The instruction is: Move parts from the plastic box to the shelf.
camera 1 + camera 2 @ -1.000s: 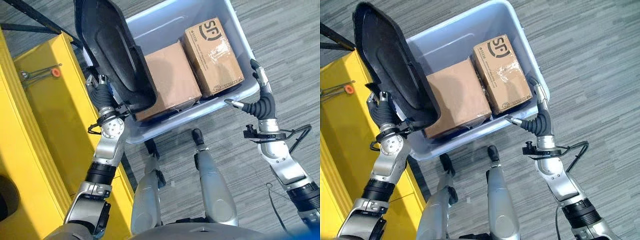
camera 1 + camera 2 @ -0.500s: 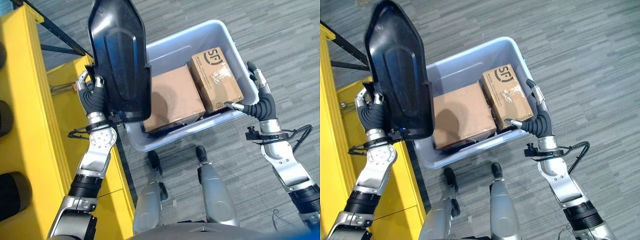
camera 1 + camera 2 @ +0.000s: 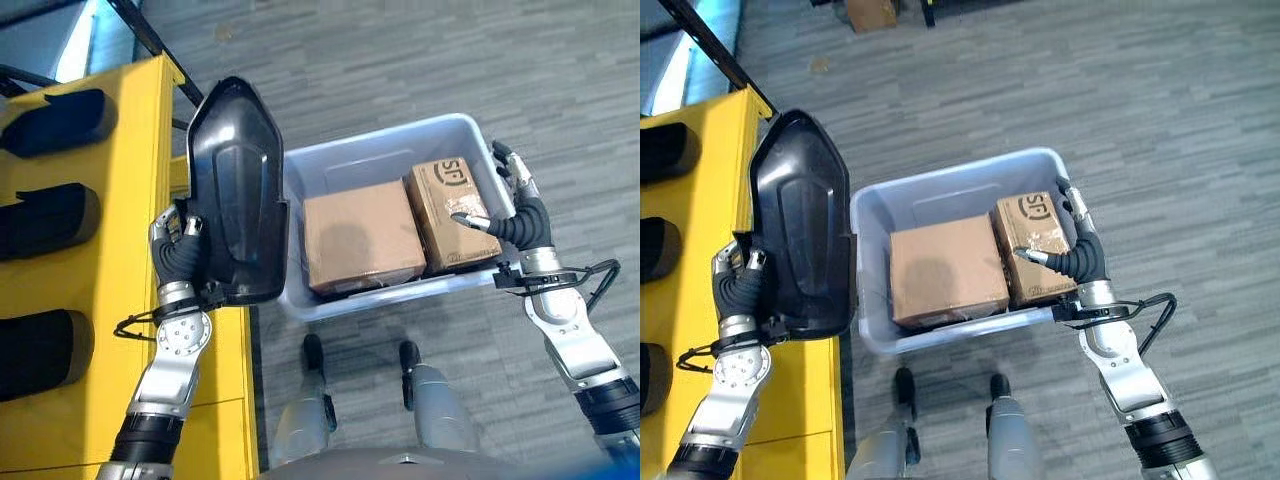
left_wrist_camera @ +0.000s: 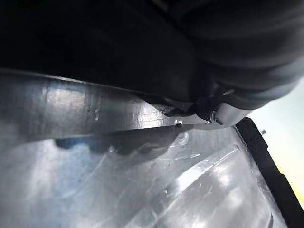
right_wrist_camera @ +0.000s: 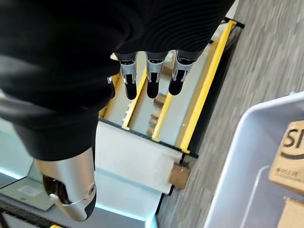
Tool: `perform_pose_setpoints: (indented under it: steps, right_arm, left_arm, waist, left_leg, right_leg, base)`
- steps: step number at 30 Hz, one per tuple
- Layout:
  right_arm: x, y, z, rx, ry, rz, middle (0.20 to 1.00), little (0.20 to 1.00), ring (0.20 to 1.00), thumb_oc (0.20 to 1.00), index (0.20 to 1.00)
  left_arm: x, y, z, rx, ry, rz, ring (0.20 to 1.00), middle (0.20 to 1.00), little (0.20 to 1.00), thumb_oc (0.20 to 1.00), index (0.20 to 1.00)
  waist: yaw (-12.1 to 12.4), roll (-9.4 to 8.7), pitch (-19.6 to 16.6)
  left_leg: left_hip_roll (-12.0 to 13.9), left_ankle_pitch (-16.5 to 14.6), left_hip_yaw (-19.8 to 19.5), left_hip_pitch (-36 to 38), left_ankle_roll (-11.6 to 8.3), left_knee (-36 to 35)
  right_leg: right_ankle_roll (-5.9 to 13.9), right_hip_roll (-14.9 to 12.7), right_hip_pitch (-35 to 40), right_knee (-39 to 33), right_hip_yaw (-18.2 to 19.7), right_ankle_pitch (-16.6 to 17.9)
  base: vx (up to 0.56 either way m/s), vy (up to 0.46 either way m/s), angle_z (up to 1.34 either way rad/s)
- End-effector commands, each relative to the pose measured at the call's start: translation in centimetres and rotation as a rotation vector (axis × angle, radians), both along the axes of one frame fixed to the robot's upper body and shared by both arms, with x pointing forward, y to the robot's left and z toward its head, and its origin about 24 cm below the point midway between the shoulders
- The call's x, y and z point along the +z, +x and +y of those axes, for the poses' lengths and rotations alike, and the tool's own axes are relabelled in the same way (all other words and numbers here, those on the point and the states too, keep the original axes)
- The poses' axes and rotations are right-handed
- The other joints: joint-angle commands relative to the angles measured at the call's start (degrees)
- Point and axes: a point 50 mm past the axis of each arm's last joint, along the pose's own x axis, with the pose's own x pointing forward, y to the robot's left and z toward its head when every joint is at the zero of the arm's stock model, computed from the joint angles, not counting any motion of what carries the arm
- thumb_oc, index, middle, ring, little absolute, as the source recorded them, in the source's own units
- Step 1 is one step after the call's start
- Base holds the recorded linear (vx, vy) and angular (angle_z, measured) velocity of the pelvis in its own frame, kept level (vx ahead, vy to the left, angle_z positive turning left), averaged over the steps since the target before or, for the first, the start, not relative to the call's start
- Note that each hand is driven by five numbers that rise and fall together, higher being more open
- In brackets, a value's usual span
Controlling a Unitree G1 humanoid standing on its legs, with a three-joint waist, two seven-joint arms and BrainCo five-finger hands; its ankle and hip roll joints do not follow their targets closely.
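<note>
Left eye view gives you the layout: your left hand holds the black moulded part upright, lifted clear of the plastic box and hanging over the gap between the box's left wall and the yellow shelf on the left. The fingers curl round the part's near left edge, thumb visible in front of it.

Judge the part as a stiff, hollow plastic shell, light for its bulk but broad and glossy, so it will probably swing and could slip in a one-edge grip. A hold lower on the rim, near its thicker near end, looks steadier than the tapered far tip. Several dark parts already lie in a row along the shelf, so set this one flat rather than drop it.

Your right hand hovers over the right end of the box, above the smaller cardboard carton, fingers straight and holding nothing. A larger brown carton lies just beside that one, to its left.

Left wrist view shows what the head views cannot: the part's shiny surface pressed right up against the hand (little else reads there). Right wrist view confirms the right fingers are extended side by side, the thumb apart from them, and shows the box's pale corner.
</note>
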Motion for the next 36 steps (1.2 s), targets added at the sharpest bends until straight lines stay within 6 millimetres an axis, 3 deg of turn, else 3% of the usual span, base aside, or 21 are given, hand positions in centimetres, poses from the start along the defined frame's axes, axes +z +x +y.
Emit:
perform_pose_setpoints:
  steps: [1, 4, 6, 10, 12, 13, 14, 16, 17, 18, 20, 22, 36]
  right_arm:
    - [0.4, 0.1, 0.2, 0.043, 0.037, -0.032, 1.0, 1.0, 1.0, 1.0, 1.0]
    - [0.2, 0.3, 0.4, 0.059, 0.06, -0.024, 1.0, 1.0, 1.0, 1.0, 1.0]
    - [0.0, 0.1, 0.0, 0.047, 0.069, -0.015, 1.0, 1.0, 1.0, 1.0, 1.0]
    - [-0.3, 0.0, -0.6, 0.015, 0.051, -0.004, 1.0, 1.0, 1.0, 1.0, 1.0]
    - [-0.3, 0.0, -0.8, 0.002, 0.042, -0.003, 1.0, 1.0, 1.0, 1.0, 1.0]
    - [-0.5, 0.0, -0.9, -0.01, 0.049, 0.008, 1.0, 1.0, 1.0, 1.0, 1.0]
    - [-0.7, 0.0, -0.8, -0.009, 0.064, 0.018, 1.0, 1.0, 1.0, 1.0, 1.0]
    - [-1.3, -0.1, -0.8, -0.01, 0.083, 0.044, 1.0, 1.0, 1.0, 1.0, 1.0]
    - [-1.3, -0.1, -0.8, -0.01, 0.084, 0.044, 1.0, 1.0, 1.0, 1.0, 1.0]
    - [-1.7, -0.4, -0.9, -0.019, 0.115, 0.059, 1.0, 1.0, 1.0, 1.0, 1.0]
    - [-1.8, -0.6, -1.0, -0.025, 0.131, 0.063, 1.0, 1.0, 1.0, 1.0, 1.0]
    - [-2.3, -0.9, -1.1, -0.037, 0.152, 0.079, 1.0, 1.0, 1.0, 1.0, 1.0]
    - [-4.7, -0.3, 1.3, 0.024, 0.281, 0.193, 1.0, 1.0, 1.0, 1.0, 1.0]
  left_arm:
    - [3.0, 0.9, 0.9, -0.007, 0.017, -0.153, 0.2, 0.2, 0.2, 0.2, 0.2]
    - [2.2, 0.3, 1.0, -0.008, 0.002, -0.122, 0.2, 0.2, 0.2, 0.2, 0.2]
    - [1.4, 0.1, 0.9, -0.014, -0.027, -0.091, 0.2, 0.2, 0.2, 0.2, 0.2]
    - [0.6, 0.7, 0.2, -0.026, -0.065, -0.07, 0.2, 0.2, 0.2, 0.2, 0.2]
    - [0.5, 1.0, -0.1, -0.036, -0.099, -0.073, 0.2, 0.2, 0.2, 0.2, 0.2]
    - [0.6, 1.2, -0.4, -0.049, -0.103, -0.08, 0.2, 0.2, 0.2, 0.2, 0.2]
    - [0.7, 1.3, -0.4, -0.051, -0.102, -0.084, 0.2, 0.2, 0.2, 0.2, 0.2]
    - [0.7, 1.3, -0.5, -0.058, -0.099, -0.079, 0.2, 0.2, 0.2, 0.2, 0.2]
    - [0.7, 1.3, -0.5, -0.058, -0.099, -0.079, 0.2, 0.2, 0.2, 0.2, 0.2]
    - [0.8, 1.3, -0.5, -0.056, -0.087, -0.075, 0.2, 0.2, 0.2, 0.2, 0.2]
    - [0.6, 1.2, -0.5, -0.056, -0.08, -0.063, 0.2, 0.2, 0.2, 0.2, 0.2]
    - [0.2, 0.7, -0.3, -0.045, -0.056, -0.036, 0.2, 0.2, 0.2, 0.2, 0.2]
    - [-0.7, -1.2, 1.7, 0.05, 0.02, 0.029, 0.2, 0.2, 0.2, 0.2, 0.2]
  waist:
    - [1.44, -0.83, -2.98]
    - [3.02, -0.98, -2.85]
    - [3.82, -1.46, -2.61]
    - [3.86, -2.36, -1.21]
    - [2.99, -2.87, -0.9]
    - [2.12, -4.02, -1.23]
    - [1.53, -4.66, -2.03]
    - [0.98, -5.04, -3.12]
    - [0.86, -4.99, -3.05]
    - [0.19, -5.0, -3.86]
    - [-0.2, -4.75, -4.3]
    - [0.04, -4.18, -5.35]
    - [3.81, -7.0, -6.1]
  left_leg:
    - [6.6, 3.61, -2.01, 9.05, -9.9, 1.11]
    - [7.88, 9.18, -4.88, 6.55, -11.8, 0.69]
    - [7.62, 12.86, -4.8, 3.5, -12.59, 0.29]
    - [6.21, 15.73, -0.42, 1.21, -12.78, 0.8]
    - [5.05, 12.64, 3.52, 2.46, -11.59, 3.36]
    - [2.83, 6.03, 5.89, 4.66, -9.84, 8.96]
    - [0.84, 1.69, 5.73, 6.83, -9.11, 11.9]
    - [-0.93, -1.96, 5.66, 9.69, -8.35, 15.26]
    - [-0.87, -2.17, 5.49, 9.64, -8.35, 15.55]
    - [-2.2, -4.93, 6.41, 12.14, -7.91, 13.66]
    - [-2.41, -4.76, 6.85, 12.66, -7.73, 11.32]
    - [-2.98, -6.52, 8.02, 13.64, -6.95, 4.45]
    - [-9.84, -9.26, 5.56, 13.57, -2.65, 0.72]
  right_leg:
    - [2.7, 0.09, -2.57, 1.83, -2.18, 3.75]
    - [1.93, 0.2, -1.13, 1.06, -4.98, 2.91]
    - [1.91, -1.09, 1.1, -2.13, -7.29, 3.28]
    - [2.07, -3.83, 7.1, -9.54, -10.63, 5.65]
    - [2.27, -5.03, 8.55, -12.34, -12.92, 7.79]
    - [2.14, -6.65, 9.6, -16.15, -15.38, 10.54]
    - [2.43, -7.38, 10.03, -18.41, -17.47, 12.33]
    - [2.32, -7.42, 11.01, -20.16, -19.84, 13.29]
    - [2.35, -7.37, 11.22, -20.26, -20.0, 13.29]
    - [3.07, -7.53, 11.56, -20.74, -22.01, 14.06]
    - [3.58, -7.82, 12.03, -21.07, -22.91, 14.51]
    - [4.31, -8.09, 12.76, -21.15, -23.65, 14.94]
    - [9.2, -13.91, 13.07, -22.29, -23.06, 21.54]
  base:
    - [-0.06, -0.142, 0.41]
    - [-0.07, -0.138, 0.45]
    - [-0.06, -0.08, 0.71]
    - [-0.06, -0.076, 1.11]
    - [-0.2, -0.192, 1.39]
    - [-0.26, -0.22, 1.52]
    - [-0.21, -0.212, 1.49]
    - [-0.06, -0.086, 1.08]
    - [-0.04, -0.016, 0.52]
    - [-0.02, 0.031, 0.66]
    - [0.0, 0.049, 0.86]
    - [0.03, 0.101, 0.62]
    - [-0.01, 0.144, 0.12]
